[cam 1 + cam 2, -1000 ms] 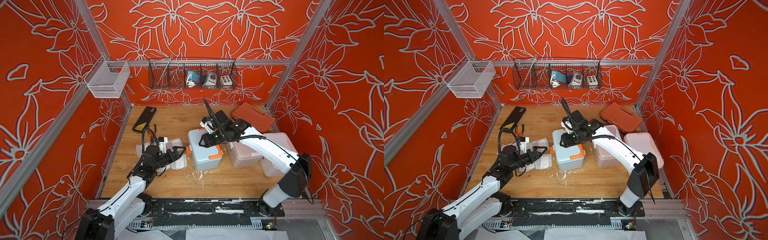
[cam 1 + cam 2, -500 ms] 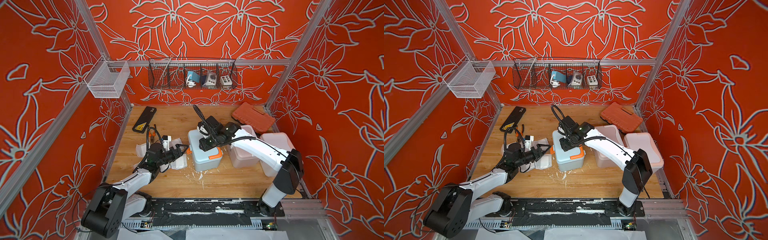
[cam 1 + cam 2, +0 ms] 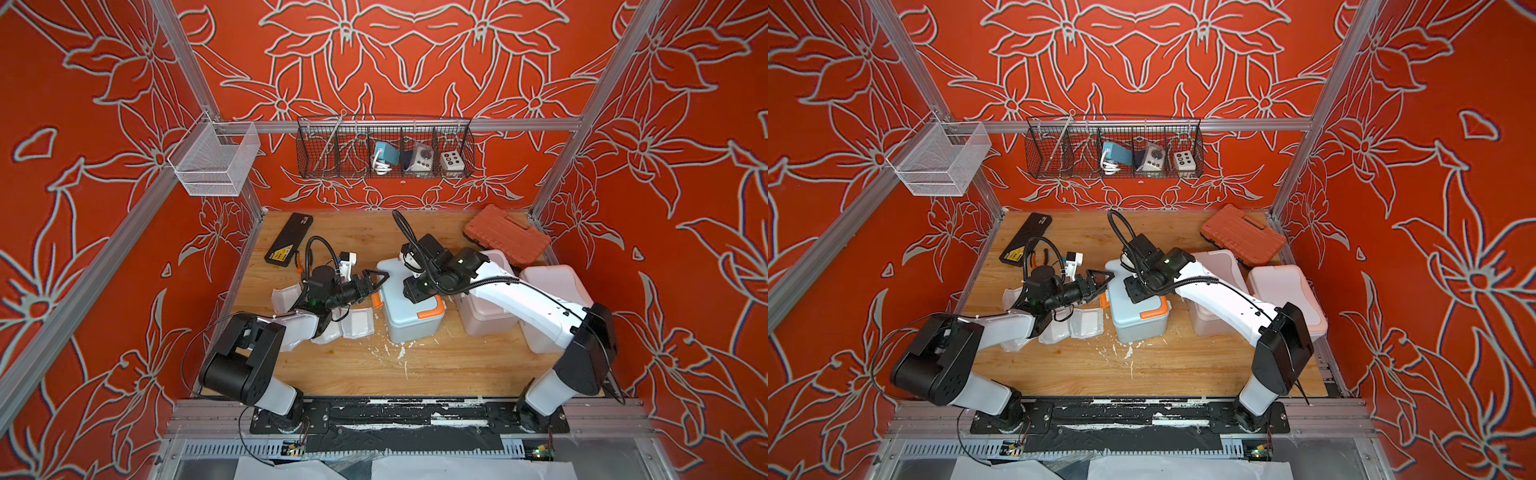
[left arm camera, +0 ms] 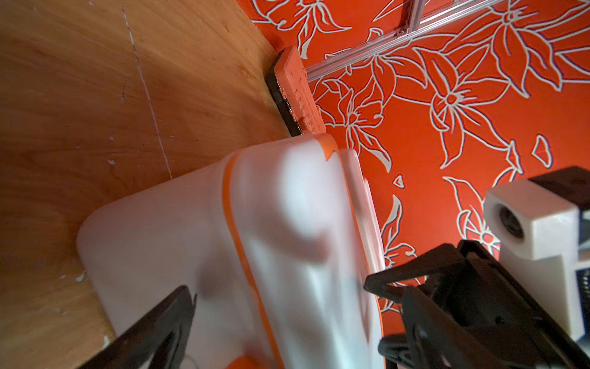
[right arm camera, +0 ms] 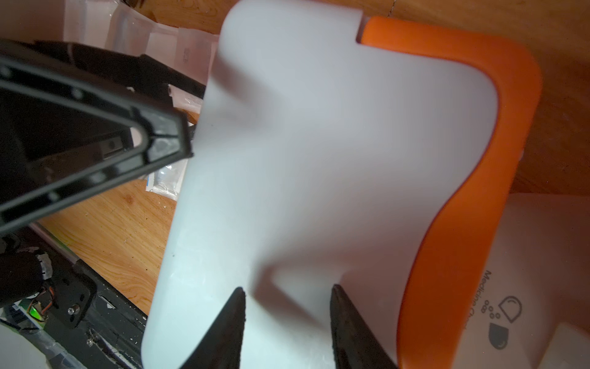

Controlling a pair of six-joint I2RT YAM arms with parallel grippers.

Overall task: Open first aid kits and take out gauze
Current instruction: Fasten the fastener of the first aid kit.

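blue-grey first aid kit (image 3: 409, 311): lid down, directly under right gripper (image 5: 287, 300), its side between left gripper (image 4: 276, 289) fingers | left gripper: released, spread wide | right gripper: tips part-way apart on lid, cannot tell if grasping | gauze (image 3: 357, 328): on bench (image 3: 436, 365) beneath left gripper's wrist | two pale kits (image 3: 557, 282): beside right gripper's arm
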